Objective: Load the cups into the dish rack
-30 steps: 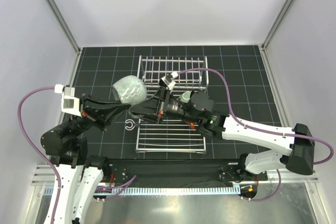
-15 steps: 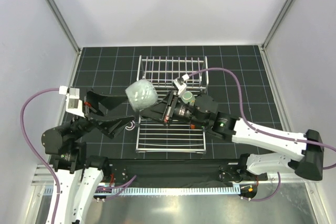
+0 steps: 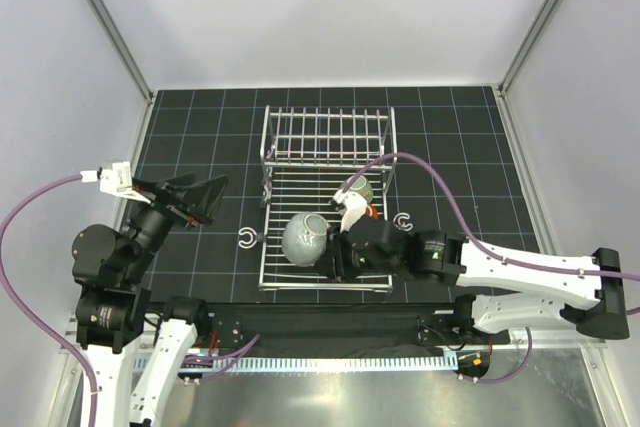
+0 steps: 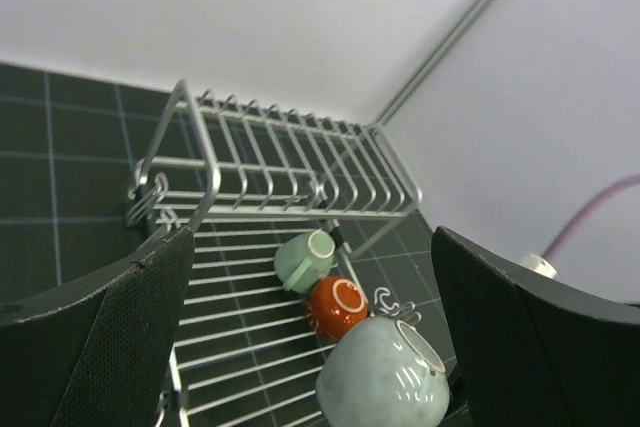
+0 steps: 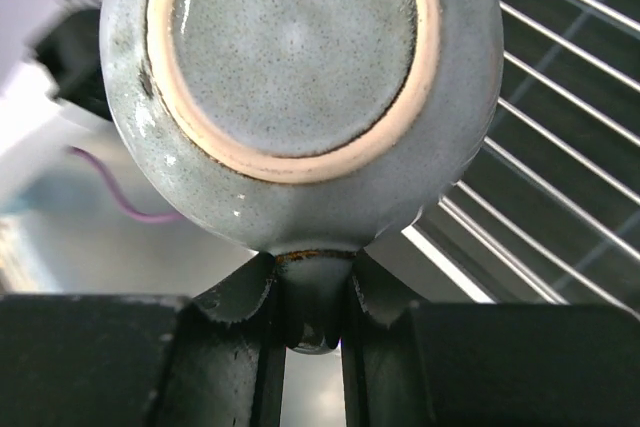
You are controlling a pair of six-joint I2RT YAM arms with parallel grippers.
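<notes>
Where the overhead view looks down, the right gripper (image 3: 332, 249) grasps a pale grey-green round mug (image 3: 305, 237) over the flat rods of the silver wire dish rack (image 3: 325, 142); the left gripper (image 3: 188, 197) is splayed wide and empty, well apart. Left wrist view: a mint-green mug (image 4: 305, 257) and a glossy orange-brown mug (image 4: 337, 307) rest on the rods. Right wrist view: fingers (image 5: 235, 292) pinch the grey-green mug's handle.

Both arms are white shells over black joints, the left arm (image 3: 105, 257) and the right arm (image 3: 520, 269) alike. A purple cable (image 3: 398, 156) loops to each wrist, the left wrist carrying a small white camera box (image 3: 115, 175); the left fingers (image 4: 120, 332) are black and finely dimpled
</notes>
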